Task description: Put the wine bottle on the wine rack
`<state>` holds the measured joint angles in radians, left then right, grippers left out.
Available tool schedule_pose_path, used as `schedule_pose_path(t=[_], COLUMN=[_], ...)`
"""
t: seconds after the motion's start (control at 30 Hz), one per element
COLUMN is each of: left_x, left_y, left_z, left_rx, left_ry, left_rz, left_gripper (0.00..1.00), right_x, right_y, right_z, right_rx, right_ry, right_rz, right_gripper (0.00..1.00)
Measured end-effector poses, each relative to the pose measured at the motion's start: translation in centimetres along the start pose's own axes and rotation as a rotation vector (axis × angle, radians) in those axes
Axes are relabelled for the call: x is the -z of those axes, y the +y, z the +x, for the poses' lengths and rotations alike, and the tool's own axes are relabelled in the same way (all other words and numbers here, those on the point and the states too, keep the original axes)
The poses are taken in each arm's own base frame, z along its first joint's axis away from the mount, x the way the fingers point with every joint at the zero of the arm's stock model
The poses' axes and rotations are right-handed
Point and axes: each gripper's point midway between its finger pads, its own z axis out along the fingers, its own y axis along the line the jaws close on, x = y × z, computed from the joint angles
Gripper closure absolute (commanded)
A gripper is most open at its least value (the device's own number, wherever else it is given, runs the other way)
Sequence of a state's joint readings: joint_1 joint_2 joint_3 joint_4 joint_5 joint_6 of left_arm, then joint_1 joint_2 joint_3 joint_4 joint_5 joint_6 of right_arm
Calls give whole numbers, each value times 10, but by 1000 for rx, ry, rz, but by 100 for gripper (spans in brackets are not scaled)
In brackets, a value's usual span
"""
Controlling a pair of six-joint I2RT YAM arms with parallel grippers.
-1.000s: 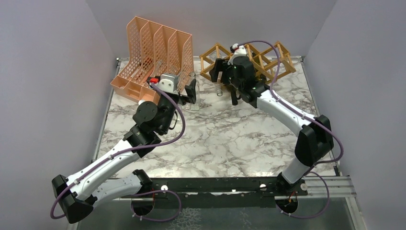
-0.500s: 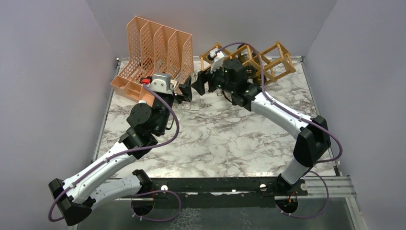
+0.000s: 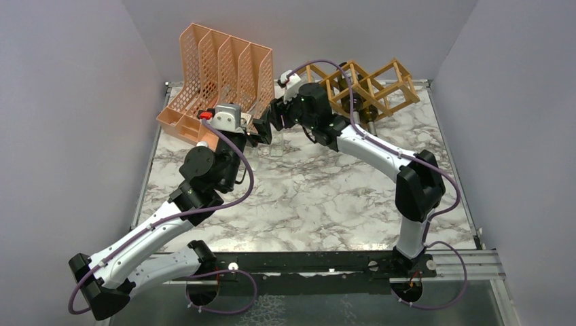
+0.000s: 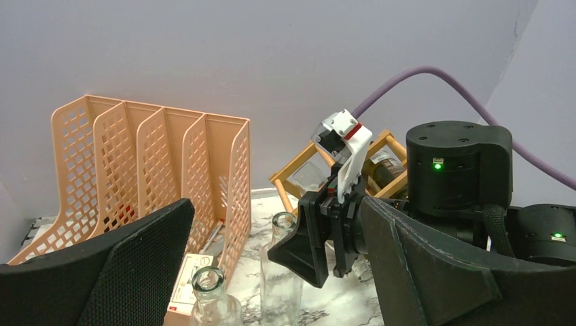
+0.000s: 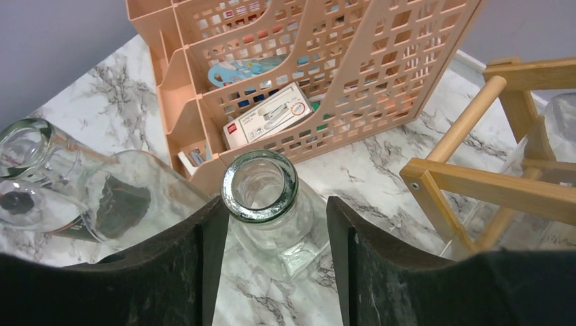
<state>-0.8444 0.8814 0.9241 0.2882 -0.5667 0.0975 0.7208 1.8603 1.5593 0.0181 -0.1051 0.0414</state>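
Observation:
A clear glass wine bottle (image 5: pixel 261 183) stands upright on the marble table beside the orange organizer, and shows in the left wrist view too, wine bottle (image 4: pixel 282 272). My right gripper (image 5: pixel 275 204) straddles its neck. The left finger is at the rim and a gap remains on the right side, so the gripper is open. The light wooden wine rack (image 3: pixel 367 85) stands at the back right, with a dark bottle (image 4: pixel 384 170) lying in it. My left gripper (image 4: pixel 277 204) is wide open and holds nothing. It faces the bottle from the near side.
A second clear bottle (image 4: pixel 207 299) stands closer to my left gripper. The peach mesh file organizer (image 3: pixel 217 75) holds small boxes and sits at the back left, right behind the bottles. Both grippers crowd together near the organizer's corner (image 3: pixel 268 125).
My right arm swung left from the rack to the standing bottle, and its jaws narrowed around the neck. The left arm shifted slightly left and stayed wide open.

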Motion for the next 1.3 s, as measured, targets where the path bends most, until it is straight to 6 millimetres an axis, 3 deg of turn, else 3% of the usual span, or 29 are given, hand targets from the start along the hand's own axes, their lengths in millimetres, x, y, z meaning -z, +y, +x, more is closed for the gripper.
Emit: schedule_pose_path(t=[0.43,0.77,0.9,1.03,1.3], left_x=[0,0,0,-1,-6], left_y=[0,0,0,-1,-6], left_z=[0,1,1,2,14], left_rx=[0,-1,-2,-3,-11], left_ry=[0,3,4,6,31], left_rz=[-1,-1,-1,-1,4], left_gripper=[1,1,1,1,1], right_x=[-7,-8,-7,5,55], right_y=[0,0,0,1,-1], right_z=[-23,-28,-28,-25,-27], right_rx=[65,81,85,84,41], right_ry=[-109,-132,-142,-141,-106], right_rz=[0,-1,-1,2,51], right_gripper=[50,83,91,95,99])
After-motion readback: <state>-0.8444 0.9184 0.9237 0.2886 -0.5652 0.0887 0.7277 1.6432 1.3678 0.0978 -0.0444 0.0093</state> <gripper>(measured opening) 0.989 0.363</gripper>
